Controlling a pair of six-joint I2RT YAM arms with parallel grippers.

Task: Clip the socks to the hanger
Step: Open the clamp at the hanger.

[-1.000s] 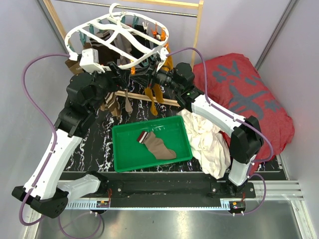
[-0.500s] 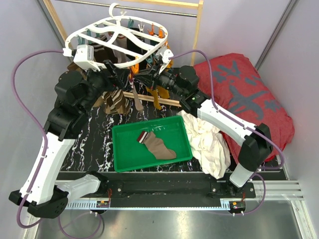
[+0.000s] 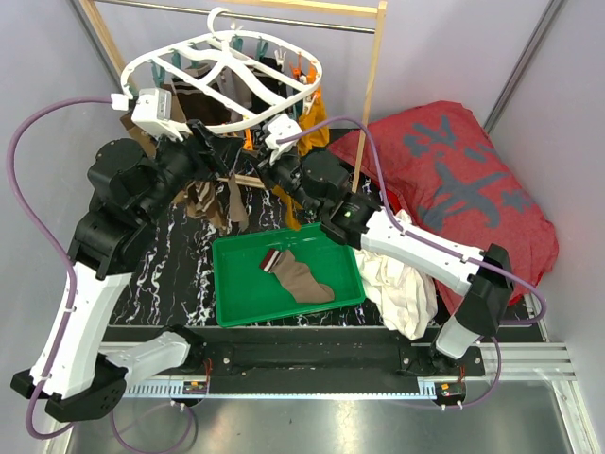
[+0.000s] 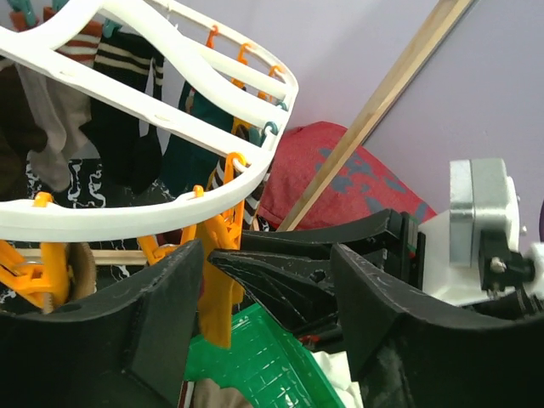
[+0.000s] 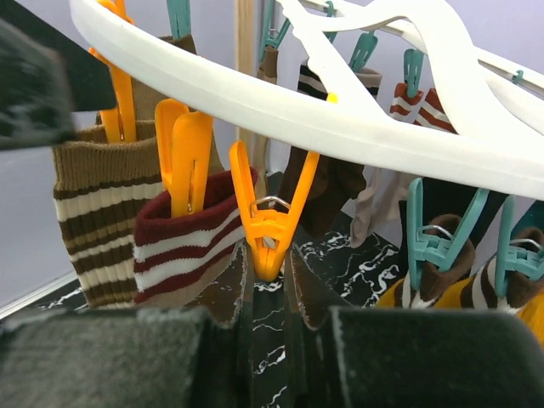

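2 claws are both up at the hanger point(image 5: 340, 132). It hangs by its hook off the wooden rack point(image 3: 371, 85), so the clips dangle where the arms can reach them from below.

Right claw point(image 5: 269, 293) is nearly closed, with the bottom end of 1 orange clip point(image 5: 268, 229) sitting right in the narrow gap between its fingers. Honestly can't tell if it's actually squeezing the clip or just flanking it. That clip has no sock in it.

Left claw point(image 4: 272, 293) is spread wide with nothing in it, moving just beside the right one under the white rim. My guess is it's there to steady the frame or lend a hand, since the whole thing looks like it would swing if poked from 1 side.

Most socks are up. A maroon-striped sock point(image 5: 183, 246) and a brown-striped sock point(image 5: 85, 204) are pinned right next to the free clip, and more hang on the teal clips point(image 5: 429, 242) further along. 1 brown sock point(image 3: 301, 276) with a striped cuff lies loose in the green tray point(image 3: 232, 307) on the worktop point(image 3: 180, 279), well below all of that. I'd say that one is meant for the orange clip, so 1 of the arms has to go down and fetch it.
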